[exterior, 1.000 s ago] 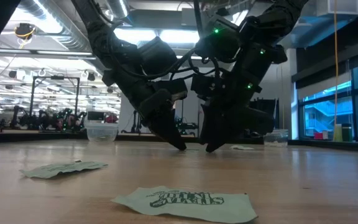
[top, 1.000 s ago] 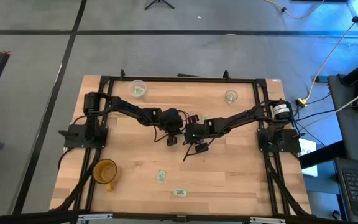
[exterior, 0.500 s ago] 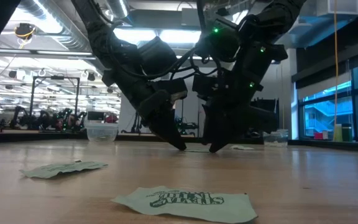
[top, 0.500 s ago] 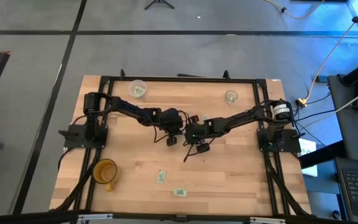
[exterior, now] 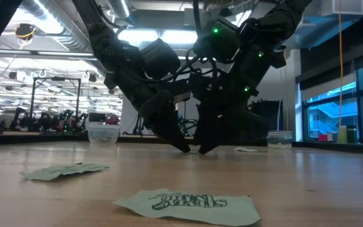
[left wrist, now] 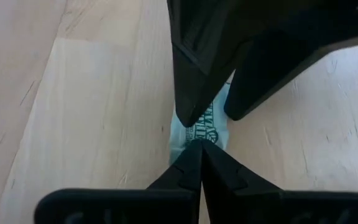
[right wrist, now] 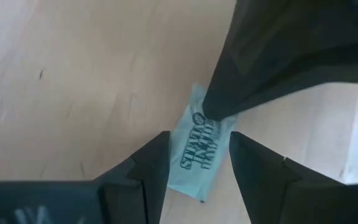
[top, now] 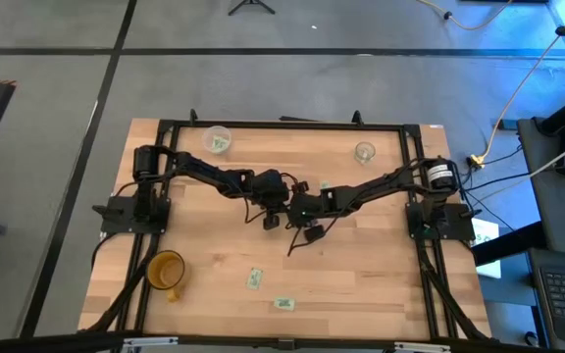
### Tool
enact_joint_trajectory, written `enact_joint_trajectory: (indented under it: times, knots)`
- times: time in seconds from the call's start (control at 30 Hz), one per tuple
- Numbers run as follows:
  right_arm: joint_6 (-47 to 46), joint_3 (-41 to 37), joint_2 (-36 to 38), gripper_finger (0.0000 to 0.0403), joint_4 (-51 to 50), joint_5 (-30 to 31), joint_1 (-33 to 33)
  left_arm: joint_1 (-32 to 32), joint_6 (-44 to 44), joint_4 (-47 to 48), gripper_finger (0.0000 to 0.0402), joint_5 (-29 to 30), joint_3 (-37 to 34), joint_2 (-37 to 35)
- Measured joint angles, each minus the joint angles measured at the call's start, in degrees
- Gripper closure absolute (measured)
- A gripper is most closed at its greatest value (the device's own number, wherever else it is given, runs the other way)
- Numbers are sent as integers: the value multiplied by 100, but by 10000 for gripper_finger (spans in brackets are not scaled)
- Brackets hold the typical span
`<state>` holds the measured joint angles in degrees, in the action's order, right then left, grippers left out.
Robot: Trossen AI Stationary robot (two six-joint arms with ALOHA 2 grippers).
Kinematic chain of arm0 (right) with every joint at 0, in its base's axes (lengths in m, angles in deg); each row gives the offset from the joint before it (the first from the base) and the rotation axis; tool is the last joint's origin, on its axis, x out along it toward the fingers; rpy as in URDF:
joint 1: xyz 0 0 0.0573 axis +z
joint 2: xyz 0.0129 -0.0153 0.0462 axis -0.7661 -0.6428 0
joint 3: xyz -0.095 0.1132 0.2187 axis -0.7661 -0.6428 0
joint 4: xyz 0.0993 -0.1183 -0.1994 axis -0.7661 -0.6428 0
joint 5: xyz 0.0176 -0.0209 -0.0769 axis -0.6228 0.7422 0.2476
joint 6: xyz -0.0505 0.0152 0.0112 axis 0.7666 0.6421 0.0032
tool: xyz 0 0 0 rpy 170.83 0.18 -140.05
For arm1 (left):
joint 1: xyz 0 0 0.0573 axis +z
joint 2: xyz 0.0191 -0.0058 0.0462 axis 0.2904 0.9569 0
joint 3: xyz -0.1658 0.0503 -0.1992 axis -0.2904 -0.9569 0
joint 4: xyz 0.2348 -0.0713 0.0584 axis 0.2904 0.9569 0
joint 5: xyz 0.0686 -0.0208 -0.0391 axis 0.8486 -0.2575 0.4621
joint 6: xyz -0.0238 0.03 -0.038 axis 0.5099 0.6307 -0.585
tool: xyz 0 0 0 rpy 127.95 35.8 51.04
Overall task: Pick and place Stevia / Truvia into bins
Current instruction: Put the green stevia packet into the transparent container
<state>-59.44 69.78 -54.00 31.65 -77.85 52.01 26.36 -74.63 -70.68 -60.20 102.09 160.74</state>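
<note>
One Stevia sachet [right wrist: 201, 149], whitish with dark print, lies flat on the wood at the table's middle. My left gripper [left wrist: 197, 144] is shut, with its tips down on that sachet. My right gripper [right wrist: 199, 134] is open and faces it; its fingers stand on either side of the same sachet, and whether they touch it I cannot tell. Both grippers meet at the table's middle [top: 287, 211]. Two more sachets [top: 254, 278] [top: 282, 303] lie flat near the near edge. The cloudy wide cup [top: 217, 139] and the narrow clear cup [top: 364, 152] stand by the far edge. My left gripper presses its shut fingertips [right wrist: 219, 109] down on one end of the sachet [left wrist: 196, 132]. The fingers come slanting down from the table's left. The sachet lies flat on the wood beneath them.
A yellow-orange mug [top: 165, 270] stands near the table's near-left corner. Another sachet [exterior: 246, 149] lies beyond the grippers, toward the right arm's side. The cloudy cup holds something pale and green. A black frame [top: 282, 125] borders the table.
My right gripper has shifted a little toward the table's left, closer to my left gripper's fingertips. My left gripper has kept its place on the sachet.
</note>
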Motion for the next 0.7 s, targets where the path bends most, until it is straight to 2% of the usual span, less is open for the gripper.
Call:
enact_joint_trajectory:
  times: [0.27,0.7]
  knots:
    - [-477,11,0,233,-120,43,6,114,-414,42,399,-90,4,0]
    - [-1043,24,7,233,-409,106,85,170,-485,53,399,-39,4,0]
